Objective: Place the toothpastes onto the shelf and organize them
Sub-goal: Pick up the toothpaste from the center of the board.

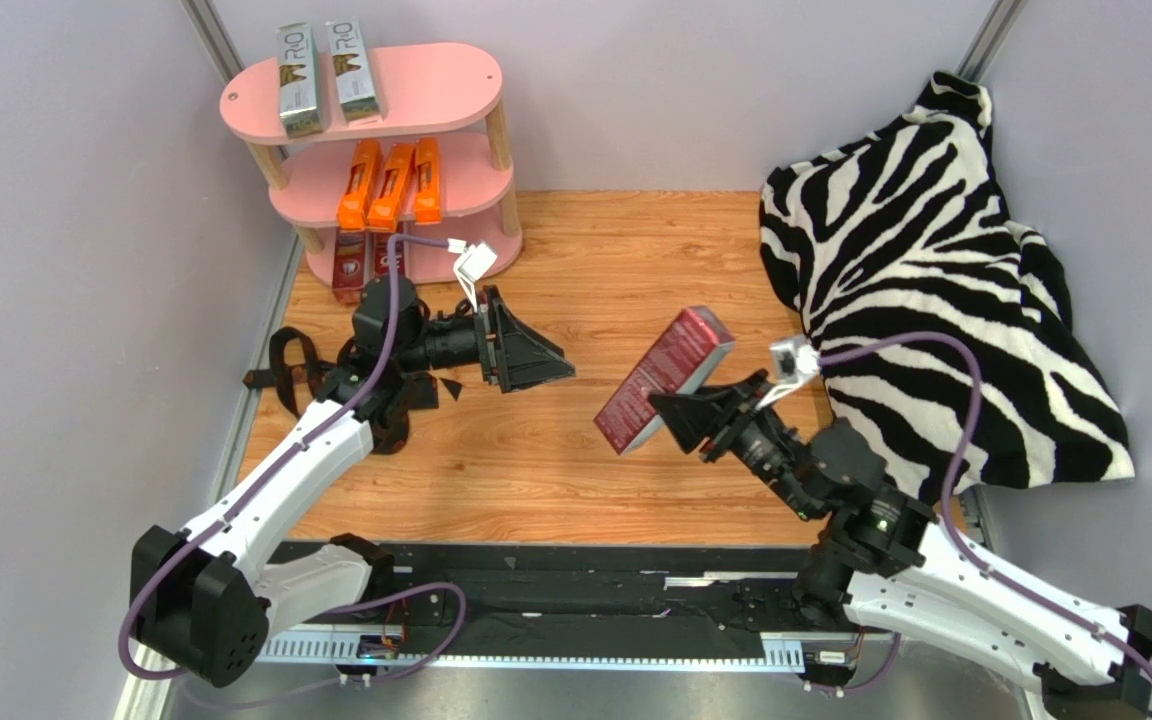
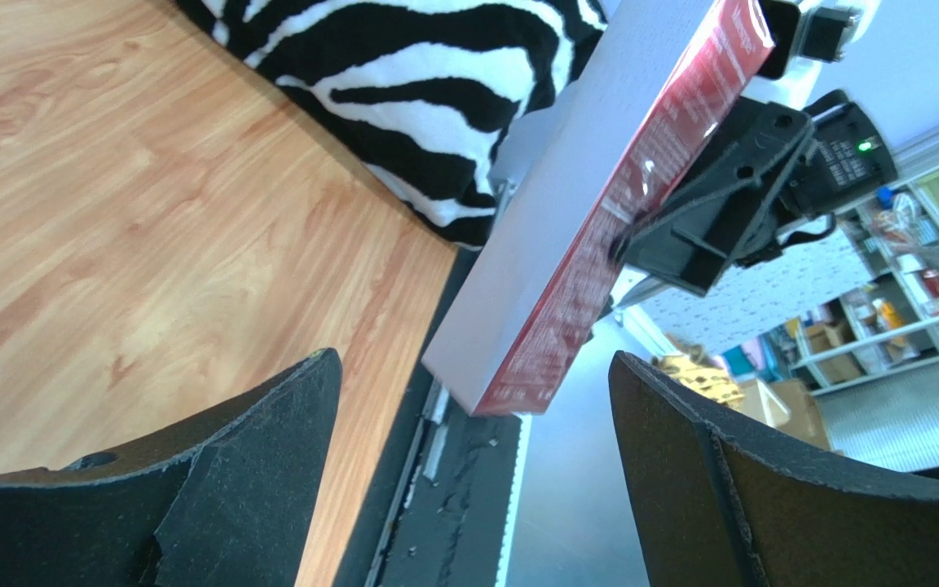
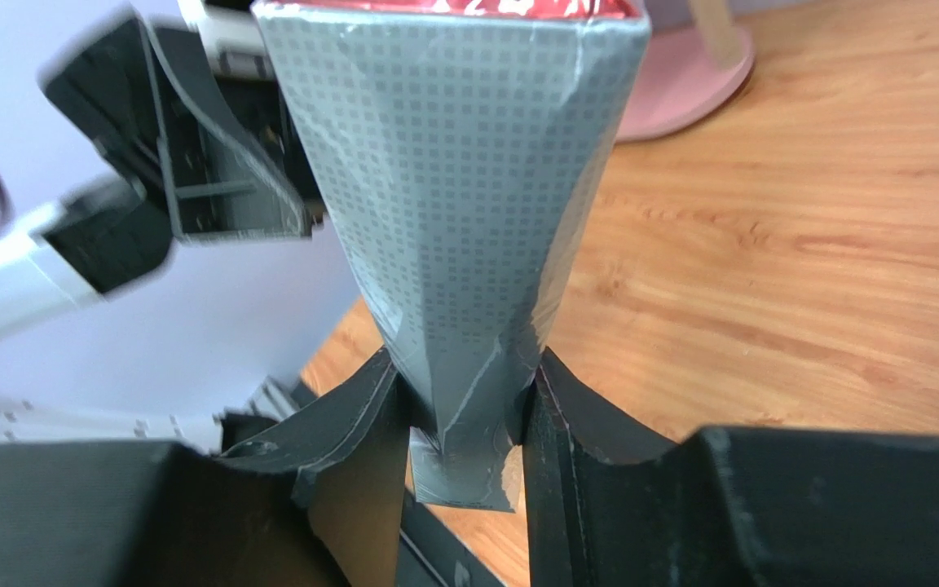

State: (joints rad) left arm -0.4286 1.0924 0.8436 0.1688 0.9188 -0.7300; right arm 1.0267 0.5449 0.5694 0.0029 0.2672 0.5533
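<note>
The right hand is clamped on the lower end of a dark red carton, holding it tilted in the air above the middle of the wooden surface. The left hand faces it from just beside, jaws wide and holding nothing. The pink shelf stands at the far left corner, well apart from the held carton: two silver-grey cartons on top, three orange cartons on the middle board, and two bottom-tier cartons in dark red. The left arm lies between the held carton and the shelf. A zebra-print cloth is heaped at the right, and a black strap lies by the left arm.
</note>
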